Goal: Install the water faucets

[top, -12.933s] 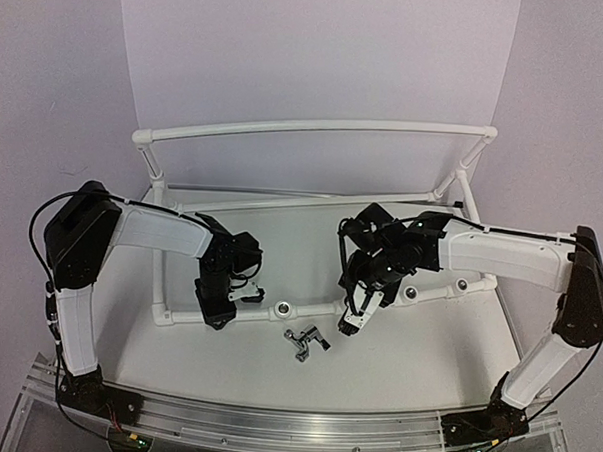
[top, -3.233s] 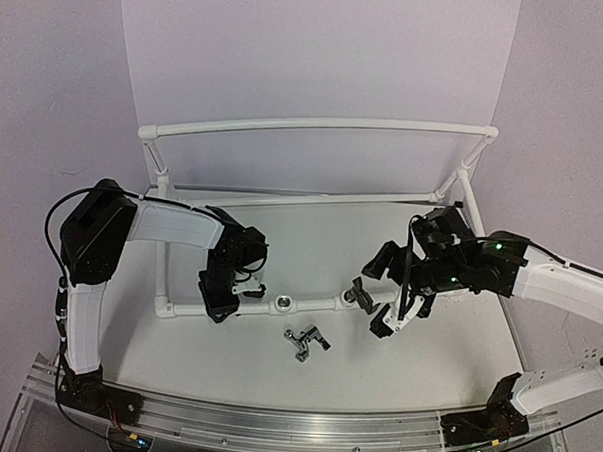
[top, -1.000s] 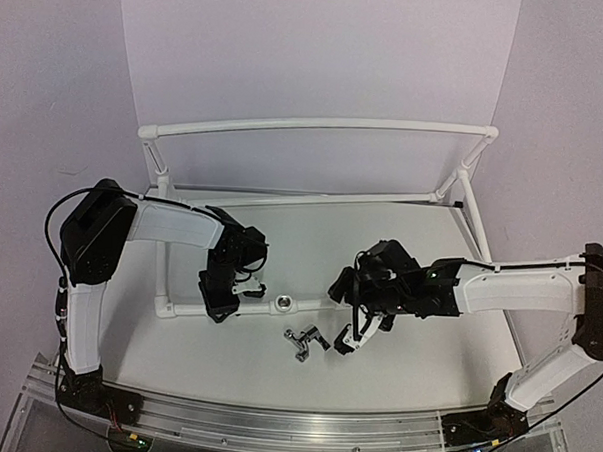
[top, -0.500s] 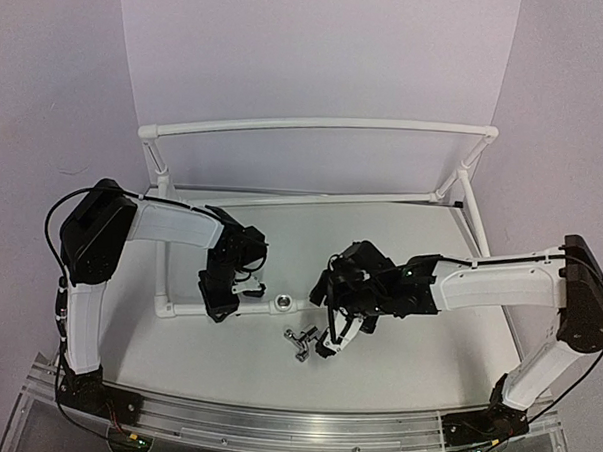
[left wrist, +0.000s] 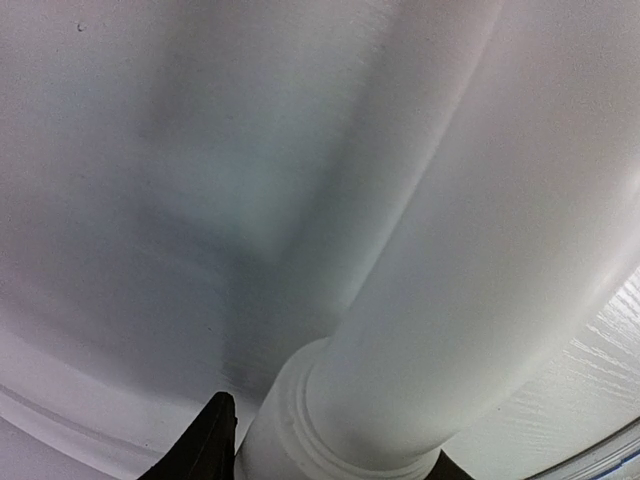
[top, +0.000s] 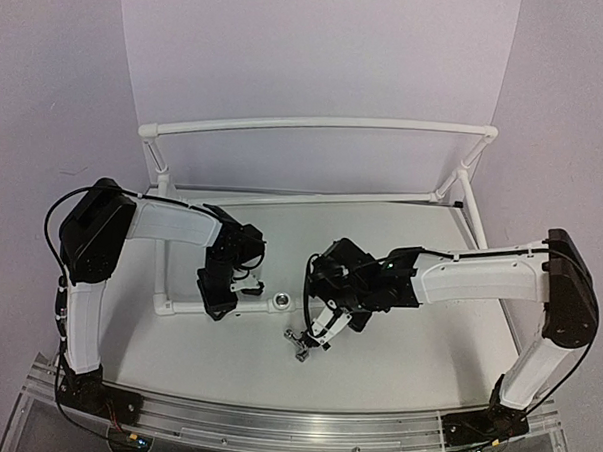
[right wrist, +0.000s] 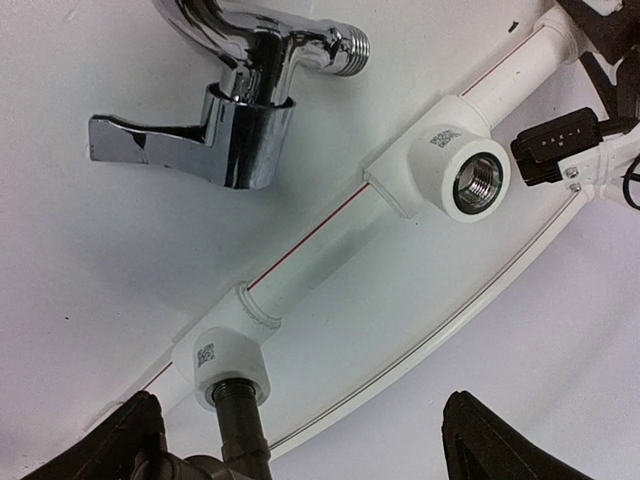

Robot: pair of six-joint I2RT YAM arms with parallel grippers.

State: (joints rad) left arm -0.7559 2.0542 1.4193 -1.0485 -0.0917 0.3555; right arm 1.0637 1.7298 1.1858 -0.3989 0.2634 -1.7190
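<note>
One water faucet [top: 298, 341], chrome with a flat lever, lies loose on the white table just in front of the pipe frame [top: 183, 308]; the right wrist view shows it [right wrist: 240, 100] on its side. The stem of a second, dark faucet [right wrist: 238, 425] sits in a socket of the front pipe [right wrist: 320, 250]. My right gripper [top: 320, 334] hangs open right beside the loose faucet, nothing between its fingers [right wrist: 135, 440]. An empty silver-ringed socket [top: 280, 303] faces up. My left gripper [top: 218, 302] is shut on the front pipe [left wrist: 450, 300] left of that socket.
The white pipe frame rises to a high back rail [top: 316, 125] with slanted corner struts [top: 466, 183]. A white backdrop stands behind it. A metal rail [top: 273, 417] runs along the near table edge by the arm bases.
My right arm has swung left and forward, bringing its open gripper from near the installed faucet to the loose one. The left arm has stayed on the pipe.
</note>
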